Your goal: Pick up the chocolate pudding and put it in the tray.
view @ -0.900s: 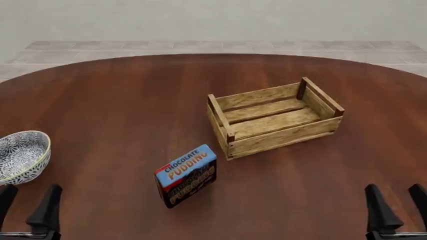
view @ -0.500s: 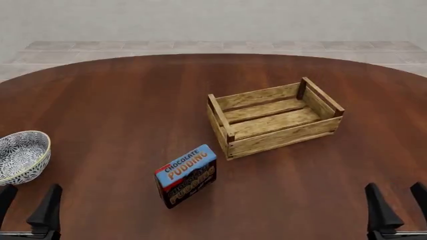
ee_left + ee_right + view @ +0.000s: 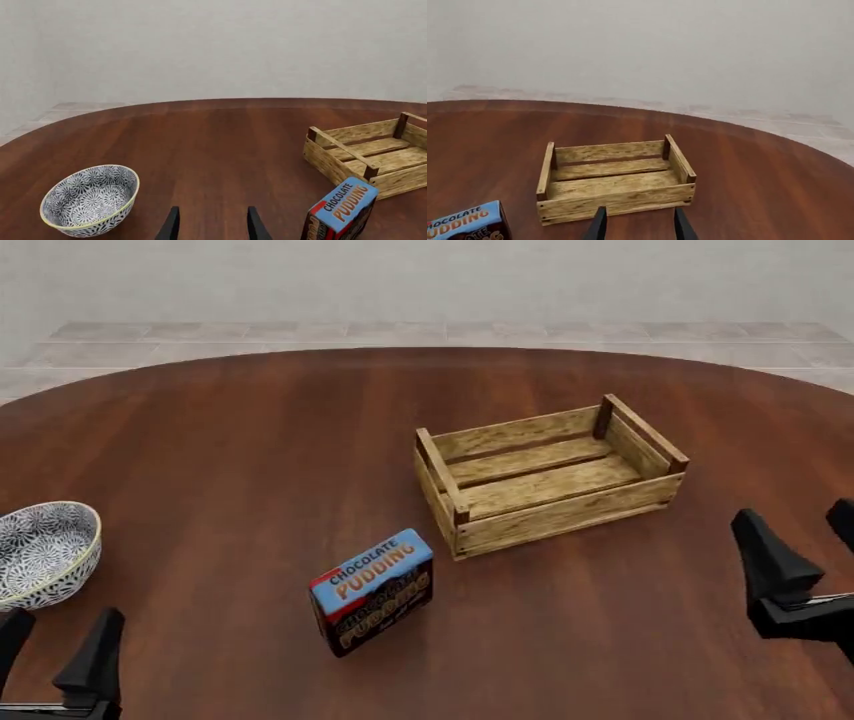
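Front view shows the pudding box [image 3: 375, 591] standing upright on the tabletop [image 3: 240, 460], just beside the empty crate [image 3: 547, 476]. Both tools, left [image 3: 54, 655] and right [image 3: 801, 560], gape wide, holding nothing. A sideways approach could topple the narrow box.

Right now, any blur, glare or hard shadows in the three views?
Front view: sharp, even light, only a soft shadow beside the chocolate pudding. Left wrist view: patterned bowl crisp, no glare. Right wrist view: wooden crate in focus, table sheen faint.
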Robot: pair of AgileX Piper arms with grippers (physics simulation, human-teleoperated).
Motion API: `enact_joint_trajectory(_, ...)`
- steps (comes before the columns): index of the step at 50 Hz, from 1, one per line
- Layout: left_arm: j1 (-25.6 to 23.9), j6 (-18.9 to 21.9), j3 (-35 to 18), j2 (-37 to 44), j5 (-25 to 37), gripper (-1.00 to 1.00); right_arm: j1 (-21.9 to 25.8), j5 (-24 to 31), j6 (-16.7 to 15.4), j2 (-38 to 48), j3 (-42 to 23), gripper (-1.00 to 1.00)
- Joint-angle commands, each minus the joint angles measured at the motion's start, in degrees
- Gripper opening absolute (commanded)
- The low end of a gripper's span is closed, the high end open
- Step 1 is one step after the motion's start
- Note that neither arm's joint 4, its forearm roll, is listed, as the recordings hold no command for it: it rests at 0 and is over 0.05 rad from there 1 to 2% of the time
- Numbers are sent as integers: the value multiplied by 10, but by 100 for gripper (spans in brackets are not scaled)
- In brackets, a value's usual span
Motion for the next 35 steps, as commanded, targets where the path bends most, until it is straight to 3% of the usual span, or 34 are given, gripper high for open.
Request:
enact_joint_trajectory(1, 0, 0, 0, 0, 0, 100, 56, 22, -42, 107, -127, 100)
enact_joint_trajectory(3, 0, 0, 0, 0, 0, 100, 63, 26, -47, 123, -148, 100)
enact_joint_trajectory(7, 0, 0, 0, 0, 0, 100, 112, 34, -101, 176, -203, 100)
enact_joint_trajectory(9, 0, 0, 0, 0, 0, 100, 134, 51, -105, 206, -244, 100)
enact_joint_trajectory(12, 0, 0, 0, 0, 0, 100, 164, 65, -150, 238, -292, 100)
enact_joint_trajectory(15, 0, 0, 0, 0, 0, 100, 163, 78, -151, 262, -327, 100)
enact_joint_trajectory(16, 0, 0, 0, 0, 0, 100, 191, 88, -180, 278, -343, 100)
enact_joint_trajectory(17, 0, 0, 0, 0, 0, 100, 202, 87, -172, 271, -355, 100)
enact_joint_trajectory(19, 0, 0, 0, 0, 0, 100, 219, 105, -198, 302, -389, 100)
enact_joint_trajectory(20, 0, 0, 0, 0, 0, 100, 224, 112, -189, 313, -413, 100)
enact_joint_trajectory(25, 0, 0, 0, 0, 0, 100, 270, 147, -212, 358, -472, 100)
enact_joint_trajectory(29, 0, 0, 0, 0, 0, 100, 307, 174, -261, 400, -516, 100)
enact_joint_trajectory(35, 0, 0, 0, 0, 0, 100, 346, 232, -295, 460, -589, 100)
